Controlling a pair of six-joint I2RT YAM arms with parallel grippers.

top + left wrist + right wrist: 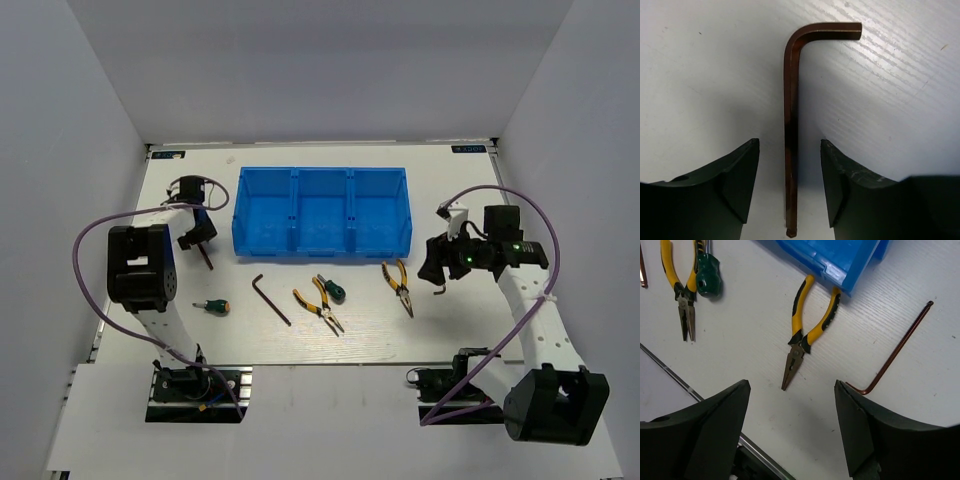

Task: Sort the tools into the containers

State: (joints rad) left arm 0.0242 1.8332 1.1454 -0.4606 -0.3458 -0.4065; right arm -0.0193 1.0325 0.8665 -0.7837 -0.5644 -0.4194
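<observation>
Jaws on my left gripper (790, 147) stand apart, straddling the long shank of a brown hex key (791, 90). I see a gap on each side. The key lies flat on the white table (700, 75), left of the blue three-compartment bin (320, 247) and outside it. My right gripper (791, 385) hangs wide open and empty over the table. Yellow-handled needle-nose pliers (802, 335) lie just ahead of its fingers. A coppery hex key (895, 352) lies beside them, near the bin's corner.
</observation>
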